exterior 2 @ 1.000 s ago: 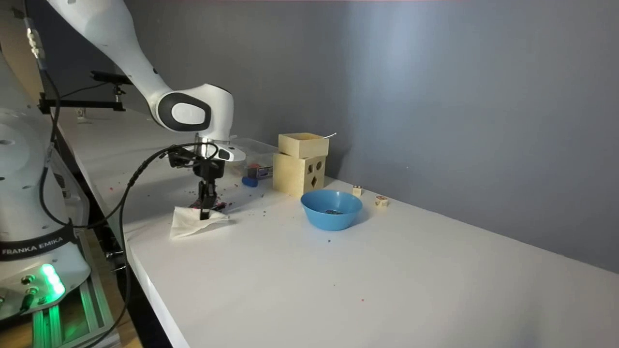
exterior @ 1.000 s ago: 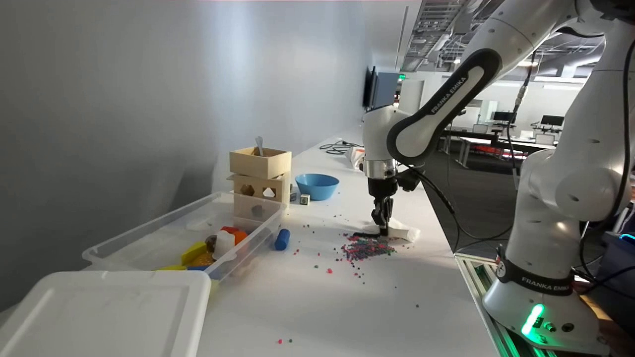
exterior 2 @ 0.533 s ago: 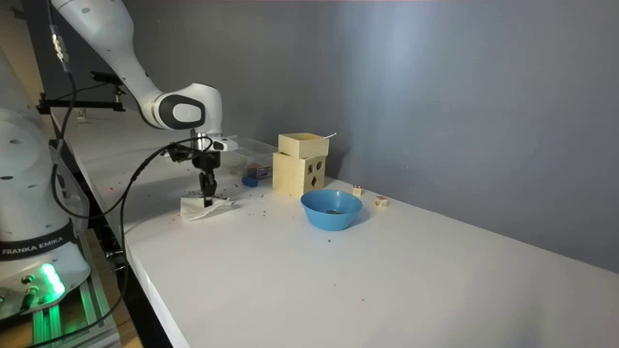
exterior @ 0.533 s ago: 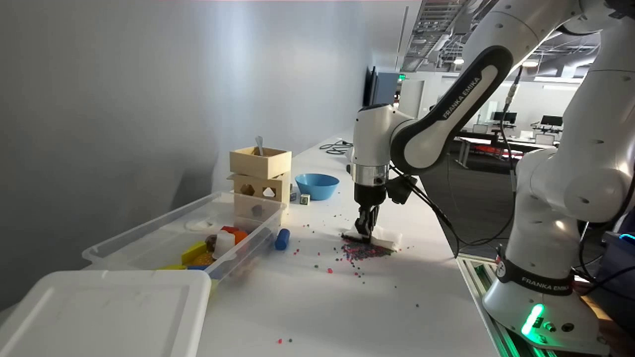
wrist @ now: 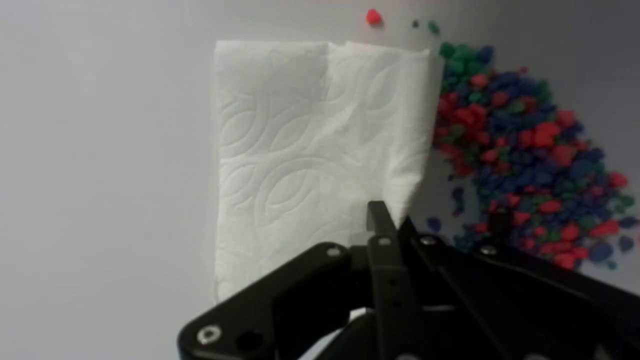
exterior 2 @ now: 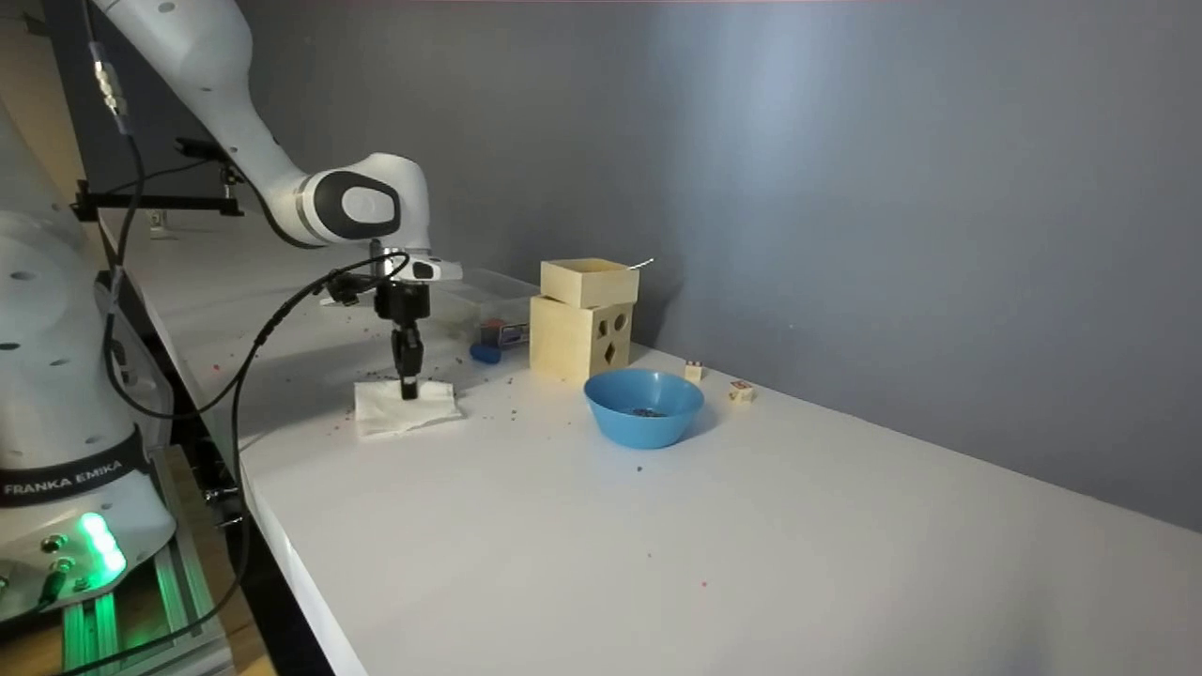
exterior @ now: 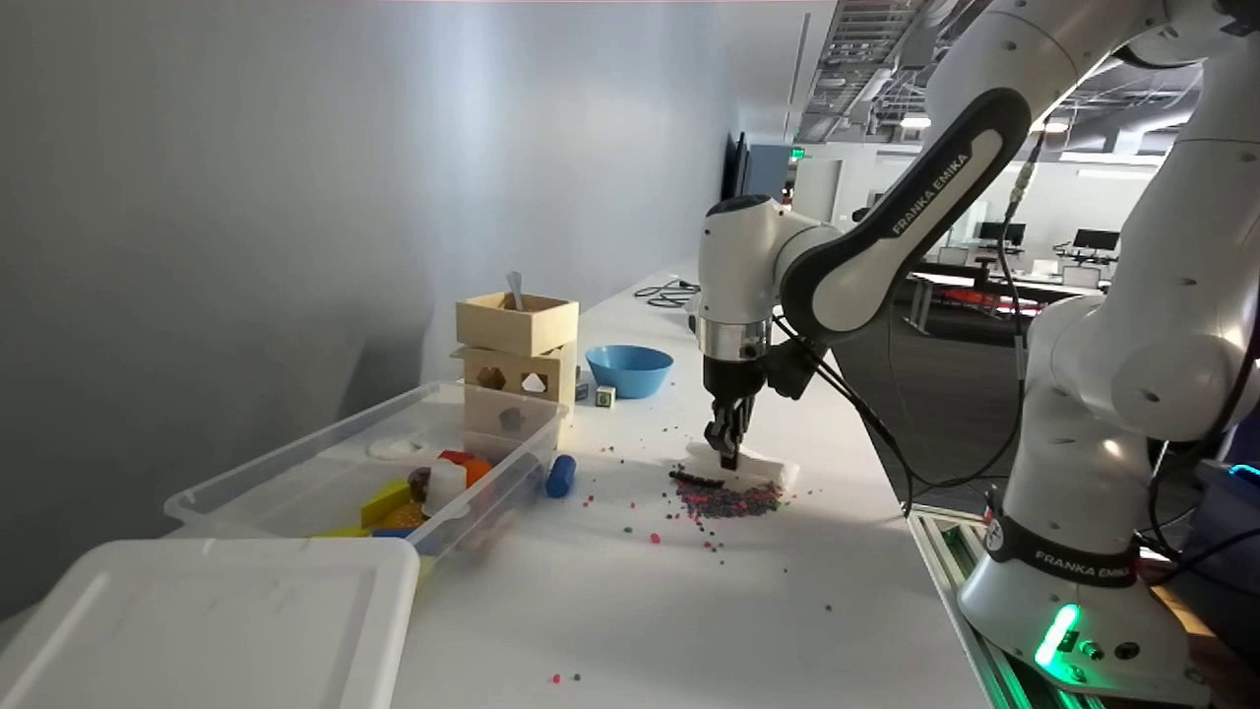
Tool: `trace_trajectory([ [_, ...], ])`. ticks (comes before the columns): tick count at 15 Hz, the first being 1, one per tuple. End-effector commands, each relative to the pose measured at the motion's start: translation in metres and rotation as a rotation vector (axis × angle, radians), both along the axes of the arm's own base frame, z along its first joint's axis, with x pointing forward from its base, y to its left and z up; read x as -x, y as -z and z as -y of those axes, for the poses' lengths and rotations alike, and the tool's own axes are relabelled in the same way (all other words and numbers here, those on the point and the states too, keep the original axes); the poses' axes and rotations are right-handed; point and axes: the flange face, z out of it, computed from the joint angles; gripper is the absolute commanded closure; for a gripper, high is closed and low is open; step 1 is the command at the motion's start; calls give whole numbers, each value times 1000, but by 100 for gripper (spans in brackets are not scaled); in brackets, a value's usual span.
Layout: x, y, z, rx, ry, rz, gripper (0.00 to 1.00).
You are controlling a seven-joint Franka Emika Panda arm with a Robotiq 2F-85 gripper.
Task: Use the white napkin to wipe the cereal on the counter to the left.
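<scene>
The white napkin (exterior: 756,463) is a folded embossed sheet low at the counter (exterior: 689,611), seen in both exterior views (exterior 2: 380,409). In the wrist view the napkin (wrist: 300,135) spreads left of the fingers, its right edge folded up. My gripper (wrist: 394,220) is shut on that folded edge. In the exterior views the gripper (exterior: 730,463) points down, its tips at the napkin (exterior 2: 409,394). The cereal (wrist: 540,165), tiny red, blue and green pieces, is heaped right beside the napkin's folded edge. It shows before the napkin in an exterior view (exterior: 726,500); the napkin and gripper largely hide it in another.
A blue bowl (exterior: 630,371) stands farther back, near stacked wooden boxes (exterior 2: 582,338) and small letter blocks (exterior: 604,396). A clear bin (exterior: 295,443) of toys, a white lid (exterior: 207,630) and a blue cylinder (exterior: 560,476) lie along the wall side. Stray bits dot the counter.
My gripper and the napkin have moved toward the wall and the cereal. In the last half second the gripper has risen slightly and the napkin appears more spread out.
</scene>
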Motion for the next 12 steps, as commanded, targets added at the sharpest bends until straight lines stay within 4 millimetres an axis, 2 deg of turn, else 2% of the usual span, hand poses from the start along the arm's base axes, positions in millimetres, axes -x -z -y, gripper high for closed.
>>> trace_trajectory([
  [1,-15,-46,32,27,-13,43,100],
  [4,-39,-88,53,45,-78,59,100],
  [6,-56,-103,69,96,-124,48,100],
  [9,-83,-102,94,213,-247,35,100],
  [12,-105,-95,108,295,-377,-10,100],
])
